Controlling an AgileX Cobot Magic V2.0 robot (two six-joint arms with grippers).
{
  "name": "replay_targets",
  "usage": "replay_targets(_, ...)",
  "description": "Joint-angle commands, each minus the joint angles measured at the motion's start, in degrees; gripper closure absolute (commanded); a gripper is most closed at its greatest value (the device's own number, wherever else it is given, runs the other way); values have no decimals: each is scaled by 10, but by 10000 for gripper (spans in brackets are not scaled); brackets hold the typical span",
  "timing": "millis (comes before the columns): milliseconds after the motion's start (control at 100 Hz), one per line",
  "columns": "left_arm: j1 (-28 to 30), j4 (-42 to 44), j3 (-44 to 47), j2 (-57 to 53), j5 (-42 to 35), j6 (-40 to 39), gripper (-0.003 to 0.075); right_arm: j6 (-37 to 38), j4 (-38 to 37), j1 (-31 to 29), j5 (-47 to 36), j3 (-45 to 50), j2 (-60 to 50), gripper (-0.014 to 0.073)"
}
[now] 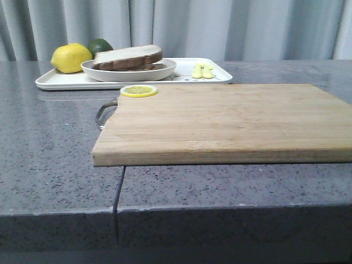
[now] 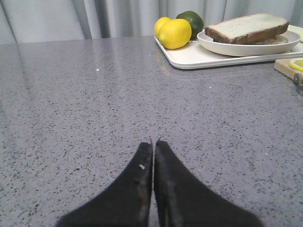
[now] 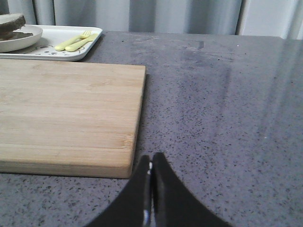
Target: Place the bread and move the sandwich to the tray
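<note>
Between me and the tray (image 1: 55,81) lies one big wooden cutting board (image 1: 231,121). It covers the middle of the grey stone table (image 1: 49,165) and stands in front of most of the tray. One round lemon slice (image 1: 138,91) lies on the far left corner of the board, and a metal handle (image 1: 104,113) comes out of its left side.

The tray is at the far side of the table, in front of the curtain (image 1: 220,27). On it sits one round white plate (image 1: 104,71), and in the plate is the sandwich (image 1: 127,58). The pale bread (image 2: 246,26) with brown crust lies on top of it, a little tilted. Under this slice I see darker layers, but I cannot tell what they are.

At the left end of the tray are the fruits: the left wrist view shows two yellow lemons (image 2: 175,33) close together, and one green lime (image 2: 191,21) behind them. On the right part of the tray lie two small yellow pieces of cutlery (image 3: 75,42) side by side; at least one of them is a fork.

My left gripper (image 2: 154,146) is over the bare table, well apart from the tray, its fingers pressed together with nothing between them. My right gripper (image 3: 151,163) is just beside the near right corner of the board, its fingers together too and holding nothing.
</note>
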Motion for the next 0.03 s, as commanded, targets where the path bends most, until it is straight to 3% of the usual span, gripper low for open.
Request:
replay_targets(0, 2, 1, 9, -19, -49, -4, 739, 2, -8, -4, -47, 0, -11, 660)
replay_targets(20, 2, 1, 9, -19, -49, -4, 739, 2, -8, -4, -47, 0, -11, 660)
